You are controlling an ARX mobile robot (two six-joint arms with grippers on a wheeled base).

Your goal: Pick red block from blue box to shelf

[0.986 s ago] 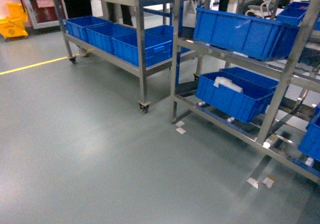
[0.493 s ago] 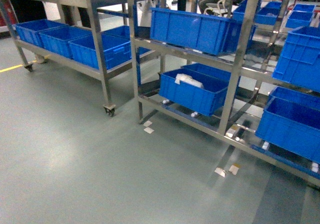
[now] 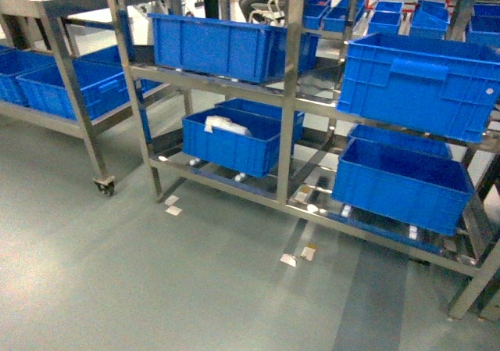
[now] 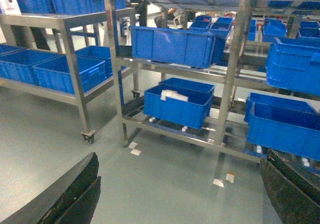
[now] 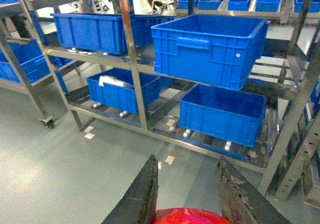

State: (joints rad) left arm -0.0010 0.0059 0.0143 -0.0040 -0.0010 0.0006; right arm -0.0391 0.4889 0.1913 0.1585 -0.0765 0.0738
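a grey-green floor (image 3: 156, 288) runs under rows of steel racks in a storeroom. the nearest shelf (image 3: 293, 93) has slim shiny uprights and open tiers loaded with dark blue ribbed crates (image 3: 226, 46). on the lowest tier, left of the middle upright, one crate (image 3: 234, 144) holds a white bundle (image 3: 226, 124). to the right of that upright a large crate (image 3: 418, 85) sits on the middle tier with another crate (image 3: 402, 183) below it. left of this shelf stands a second rack on a castor wheel (image 3: 104, 185), also carrying blue crates. small pieces of pale tape (image 3: 299, 256) lie on the floor in front of the shelf's base.

in the right wrist view the right gripper (image 5: 187, 199) points toward the shelf, its two dark fingers (image 5: 145, 196) set narrowly apart with the glossy red block (image 5: 187, 218) between them at the bottom edge, apparently held. the block is well short of the shelf, above the floor.

in the left wrist view the left gripper (image 4: 180, 194) has its dark fingers (image 4: 65, 194) spread wide, nothing between them, the shelf ahead.
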